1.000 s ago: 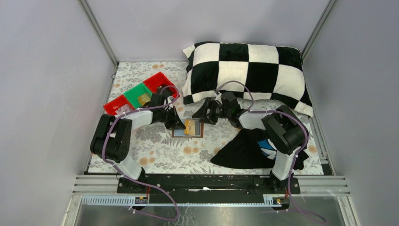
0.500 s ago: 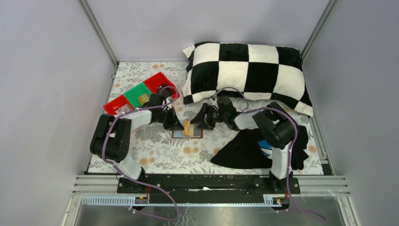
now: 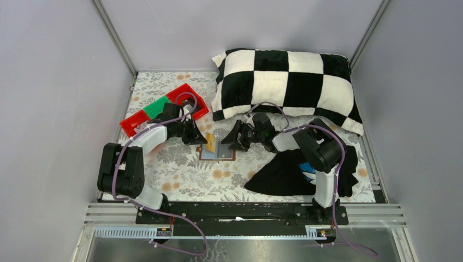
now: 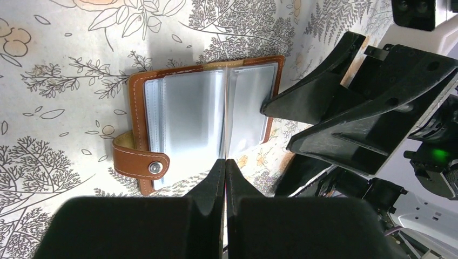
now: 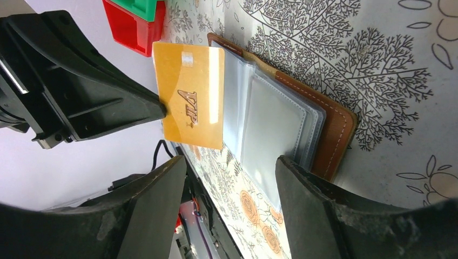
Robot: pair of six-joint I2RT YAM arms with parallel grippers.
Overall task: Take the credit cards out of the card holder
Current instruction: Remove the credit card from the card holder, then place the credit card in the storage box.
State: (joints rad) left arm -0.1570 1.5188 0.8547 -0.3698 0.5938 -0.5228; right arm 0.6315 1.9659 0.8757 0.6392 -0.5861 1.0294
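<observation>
The brown card holder (image 3: 221, 152) lies open on the flowered cloth, its grey-blue pocket panels up; it also shows in the left wrist view (image 4: 200, 121) and the right wrist view (image 5: 302, 124). My left gripper (image 3: 202, 138) (image 4: 225, 161) is shut on a beige-orange credit card (image 3: 210, 143) (image 5: 189, 102) and holds it clear of the holder, just above its left half. My right gripper (image 3: 233, 141) (image 5: 232, 178) is open at the holder's right edge, with one finger (image 4: 302, 91) touching that edge. I cannot make out any other card in the pockets.
Red and green trays (image 3: 164, 108) (image 5: 132, 21) stand at the back left, behind the left arm. A black-and-white checked pillow (image 3: 286, 84) lies at the back. A black cloth with blue-white print (image 3: 286, 172) lies at the front right.
The left gripper has drawn the orange card out of the holder and moved left and back with it. The right gripper first came down to the holder's edge, then stayed there.
</observation>
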